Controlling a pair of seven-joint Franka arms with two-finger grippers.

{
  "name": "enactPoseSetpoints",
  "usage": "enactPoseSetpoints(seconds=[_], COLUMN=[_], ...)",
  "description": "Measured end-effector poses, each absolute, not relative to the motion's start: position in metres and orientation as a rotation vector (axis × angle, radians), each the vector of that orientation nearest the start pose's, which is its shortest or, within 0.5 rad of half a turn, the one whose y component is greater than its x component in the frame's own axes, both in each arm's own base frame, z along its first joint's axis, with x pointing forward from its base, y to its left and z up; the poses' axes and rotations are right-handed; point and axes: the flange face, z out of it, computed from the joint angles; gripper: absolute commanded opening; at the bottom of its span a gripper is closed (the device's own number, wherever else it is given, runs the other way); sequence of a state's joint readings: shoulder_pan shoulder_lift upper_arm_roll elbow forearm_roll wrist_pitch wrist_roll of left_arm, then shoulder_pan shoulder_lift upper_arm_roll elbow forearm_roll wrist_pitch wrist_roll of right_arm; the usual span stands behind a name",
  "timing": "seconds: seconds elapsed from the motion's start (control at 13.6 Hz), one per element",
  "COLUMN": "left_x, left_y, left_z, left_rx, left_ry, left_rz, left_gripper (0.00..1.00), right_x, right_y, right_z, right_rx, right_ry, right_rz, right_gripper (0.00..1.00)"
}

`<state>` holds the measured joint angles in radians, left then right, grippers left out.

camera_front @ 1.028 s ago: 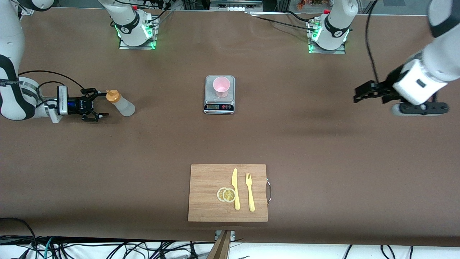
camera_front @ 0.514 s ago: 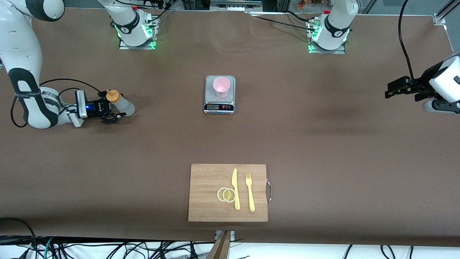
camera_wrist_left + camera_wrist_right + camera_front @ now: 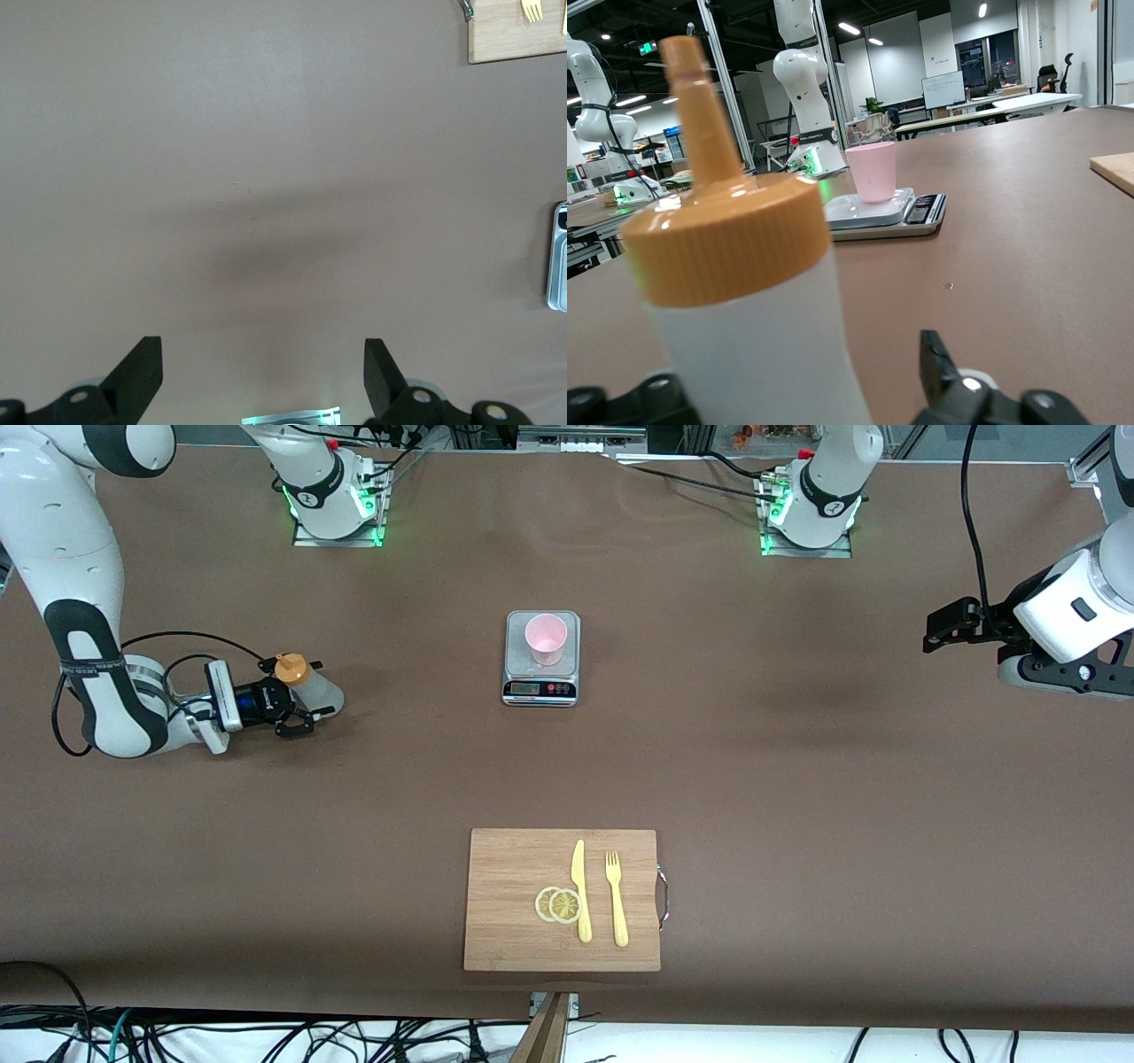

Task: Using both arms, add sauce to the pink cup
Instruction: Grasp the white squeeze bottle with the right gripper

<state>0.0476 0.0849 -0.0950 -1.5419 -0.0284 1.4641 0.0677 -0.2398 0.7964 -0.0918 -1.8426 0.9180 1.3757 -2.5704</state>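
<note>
The right arm bends down low along its own end of the tabletop, its wrist turned level so the right pincer points sideways toward the middle, fingers spread wide with one fingertip showing in its wrist view. The left arm reaches out high over its own end of the tabletop, forearm angled down, and the left pincer hangs in the air with its two fingers parted and nothing between them.
</note>
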Motion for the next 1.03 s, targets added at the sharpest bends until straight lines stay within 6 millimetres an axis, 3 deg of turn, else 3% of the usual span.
enactPoseSetpoints(seconds=[0.07,0.37,0.51,0.73,1.03], left_x=[0.566,0.567,0.567,0.567,0.567], left_y=[-0.028,-0.028,-0.028,-0.027,-0.028], left_z=[0.581,0.58,0.58,0.58,0.58], left_rx=[-3.164,-3.164,-3.164,-3.164,-3.164], left_ry=[0.184,0.187,0.187,0.187,0.189], left_rz=[0.26,0.263,0.262,0.262,0.261], left_gripper=[1.0,1.0,1.0,1.0,1.0], right_x=[0.509,0.514,0.529,0.562,0.587], right_y=[-0.074,-0.069,-0.059,-0.017,0.055], right_z=[0.1,0.101,0.11,0.147,0.216], right_rx=[-1.171,-1.167,-1.166,-1.228,-1.35], right_ry=[-1.362,-1.381,-1.419,-1.541,-1.673], right_rz=[-0.707,-0.701,-0.679,-0.435,-0.159], right_gripper=[0.01,0.0,0.0,0.0,0.0])
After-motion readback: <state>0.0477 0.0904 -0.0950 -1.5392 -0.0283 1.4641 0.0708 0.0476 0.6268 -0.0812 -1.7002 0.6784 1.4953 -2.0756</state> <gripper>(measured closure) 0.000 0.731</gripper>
